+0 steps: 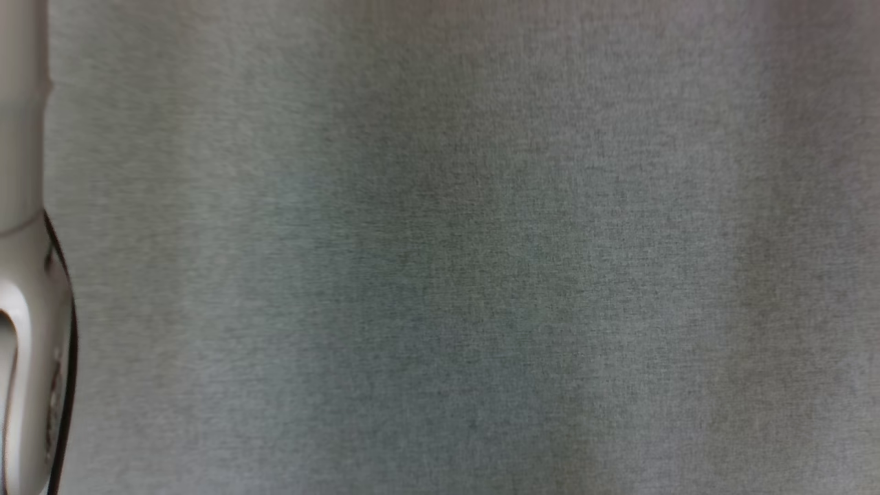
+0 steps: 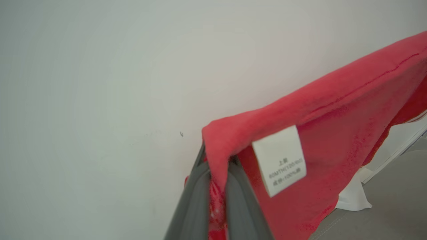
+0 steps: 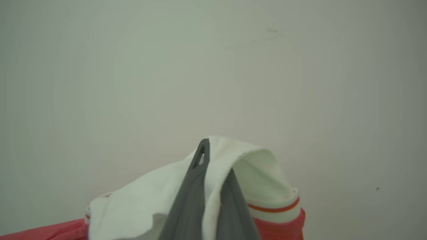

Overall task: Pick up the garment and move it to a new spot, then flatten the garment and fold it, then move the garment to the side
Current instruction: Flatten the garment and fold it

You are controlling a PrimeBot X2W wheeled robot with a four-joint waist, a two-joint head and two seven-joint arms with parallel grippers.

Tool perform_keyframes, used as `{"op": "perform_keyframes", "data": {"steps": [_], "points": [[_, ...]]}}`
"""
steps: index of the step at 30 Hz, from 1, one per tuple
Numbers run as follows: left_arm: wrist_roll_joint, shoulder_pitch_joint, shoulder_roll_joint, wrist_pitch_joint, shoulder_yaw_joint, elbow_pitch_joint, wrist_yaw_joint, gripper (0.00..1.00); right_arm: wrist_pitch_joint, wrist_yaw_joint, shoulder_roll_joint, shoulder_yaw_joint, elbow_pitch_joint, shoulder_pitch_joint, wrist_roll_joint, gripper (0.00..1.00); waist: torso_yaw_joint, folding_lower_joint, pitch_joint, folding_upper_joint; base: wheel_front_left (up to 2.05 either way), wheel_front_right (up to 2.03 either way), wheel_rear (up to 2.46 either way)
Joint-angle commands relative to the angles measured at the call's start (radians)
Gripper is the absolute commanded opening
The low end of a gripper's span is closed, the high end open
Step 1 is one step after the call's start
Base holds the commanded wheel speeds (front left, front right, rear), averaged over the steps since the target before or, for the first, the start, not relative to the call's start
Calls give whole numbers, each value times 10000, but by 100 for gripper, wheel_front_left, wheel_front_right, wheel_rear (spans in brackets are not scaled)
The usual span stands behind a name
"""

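The garment (image 2: pixel 333 110), red with white parts, is hanging in front of the wall (image 2: pixel 100 83), and both grippers are holding it up. The left gripper (image 2: pixel 218 160) is pinching a red corner of it. Its two fingers are standing close together with the cloth squeezed between them, and from there the red cloth is stretching up and away along the wall. A white label (image 2: pixel 280 160) is hanging on the garment just beside this gripper. The right gripper (image 3: pixel 217 156) is also closed tight, gripping a white edge of the garment, which is folding over its fingertips in front of the wall. An orange stripe (image 3: pixel 273 209) is running along the white band just beside this gripper, with red cloth under it. In the head view a pale forearm (image 1: pixel 20 275) is showing at the left border, over a grey cloth surface (image 1: pixel 447 275).
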Motion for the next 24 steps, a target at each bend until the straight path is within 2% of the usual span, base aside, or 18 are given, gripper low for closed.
{"op": "perform_keyframes", "data": {"steps": [1,5,11,17,24], "points": [[86,-38,3,-187,-10,196,26,0,-99,27,17,-1,140,-69,-117,0,-302,-5,696,0,0,0,0],[154,-503,-171,-1471,-109,1701,-22,0,-700,28,68,313,992,-63,-190,0,-379,-5,918,0,0,0,0],[-166,556,-201,-2377,-756,3107,-140,0,-1264,28,-52,979,1232,1781,602,0,-196,-5,719,0,0,0,0],[-834,3058,222,-3141,-1589,3141,-170,0,-1798,27,-517,2027,525,5064,1533,0,-160,-5,-246,0,0,0,0],[-1603,6552,875,-3494,-2358,2012,-157,0,-2033,27,-1338,2725,-534,9242,2190,0,-95,-5,-1856,0,0,0,0]]}}
